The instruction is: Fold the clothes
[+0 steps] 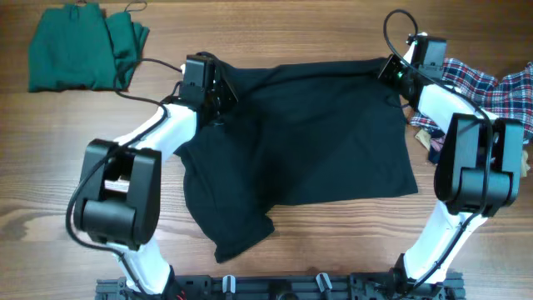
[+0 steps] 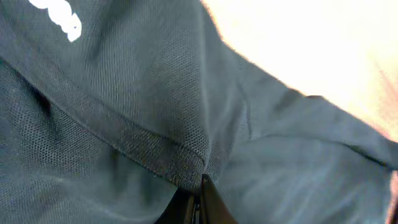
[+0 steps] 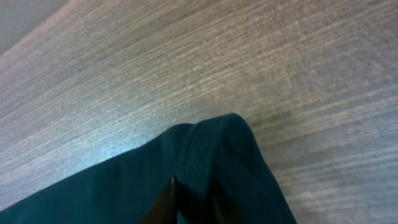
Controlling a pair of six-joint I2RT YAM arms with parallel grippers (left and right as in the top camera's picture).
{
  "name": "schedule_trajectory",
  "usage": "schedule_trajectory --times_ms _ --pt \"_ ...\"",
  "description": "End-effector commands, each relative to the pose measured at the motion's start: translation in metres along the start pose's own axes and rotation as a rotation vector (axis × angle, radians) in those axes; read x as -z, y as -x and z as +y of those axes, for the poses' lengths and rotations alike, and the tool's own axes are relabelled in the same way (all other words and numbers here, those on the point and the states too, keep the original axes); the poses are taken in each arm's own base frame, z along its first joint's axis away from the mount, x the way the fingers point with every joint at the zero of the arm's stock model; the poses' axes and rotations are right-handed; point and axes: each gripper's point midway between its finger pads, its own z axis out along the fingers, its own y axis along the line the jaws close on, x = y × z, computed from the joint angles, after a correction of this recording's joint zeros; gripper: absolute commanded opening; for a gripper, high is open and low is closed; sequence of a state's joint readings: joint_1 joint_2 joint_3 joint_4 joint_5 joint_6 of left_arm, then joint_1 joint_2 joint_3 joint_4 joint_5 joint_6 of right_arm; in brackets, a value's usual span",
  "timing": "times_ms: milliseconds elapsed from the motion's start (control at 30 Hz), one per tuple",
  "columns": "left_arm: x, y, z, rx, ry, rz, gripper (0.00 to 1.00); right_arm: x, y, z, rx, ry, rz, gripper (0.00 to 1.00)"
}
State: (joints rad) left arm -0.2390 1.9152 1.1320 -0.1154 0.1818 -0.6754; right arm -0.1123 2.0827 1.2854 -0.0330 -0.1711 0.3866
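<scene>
A black shirt [image 1: 308, 137] lies spread across the middle of the wooden table, its lower left part bunched up. My left gripper [image 1: 218, 90] is shut on the shirt's far left corner; in the left wrist view the fingers [image 2: 200, 196] pinch a dark hem [image 2: 149, 146] with white print nearby. My right gripper [image 1: 391, 71] is shut on the shirt's far right corner; in the right wrist view the fingers [image 3: 193, 199] pinch a fold of the black fabric [image 3: 211, 146] just above the wood.
A folded green garment [image 1: 79, 46] lies at the far left corner. A plaid red, white and blue garment [image 1: 491, 83] is heaped at the far right, beside my right arm. Wooden table [image 1: 50, 167] shows around the shirt.
</scene>
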Motion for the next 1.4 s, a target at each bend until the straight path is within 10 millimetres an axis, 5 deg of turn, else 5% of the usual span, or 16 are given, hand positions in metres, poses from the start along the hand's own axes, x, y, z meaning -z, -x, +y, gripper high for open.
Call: schedule_trajectory --times_ms 0,233,367,500,767,867,1000,1267,1333,1367 --pt "0.025 0.014 -0.015 -0.046 -0.03 -0.031 0.04 0.025 0.024 0.007 0.023 -0.006 -0.056 0.15" --pt "0.031 0.007 -0.01 -0.07 -0.006 -0.003 0.04 0.038 0.03 0.008 0.02 -0.011 -0.061 0.18" --pt "0.041 0.006 0.0 -0.104 0.031 0.013 0.04 0.041 0.034 -0.016 -0.006 -0.08 -0.071 0.19" --pt "0.062 0.026 0.01 -0.084 0.037 -0.027 0.04 0.044 0.035 -0.035 -0.036 -0.106 -0.058 0.19" --pt "0.074 0.02 0.022 -0.058 0.073 0.012 0.04 0.043 0.03 -0.033 -0.042 -0.088 -0.036 0.19" --pt "0.074 0.014 0.027 -0.05 0.091 0.039 0.24 0.043 0.027 -0.033 -0.044 -0.088 -0.024 0.18" --pt "0.075 0.004 0.03 -0.04 0.098 0.081 0.71 0.043 0.022 -0.025 -0.029 -0.042 0.003 0.18" --pt "0.074 0.009 0.027 -0.067 0.084 0.061 0.71 0.037 0.007 0.025 0.095 0.085 0.034 0.22" --pt "0.073 0.009 0.027 -0.055 0.083 0.063 0.79 0.035 0.009 0.018 0.088 0.006 0.01 0.48" --pt "0.071 0.008 0.025 -0.051 0.07 0.068 0.8 0.035 0.01 0.014 0.062 -0.018 0.004 0.49"
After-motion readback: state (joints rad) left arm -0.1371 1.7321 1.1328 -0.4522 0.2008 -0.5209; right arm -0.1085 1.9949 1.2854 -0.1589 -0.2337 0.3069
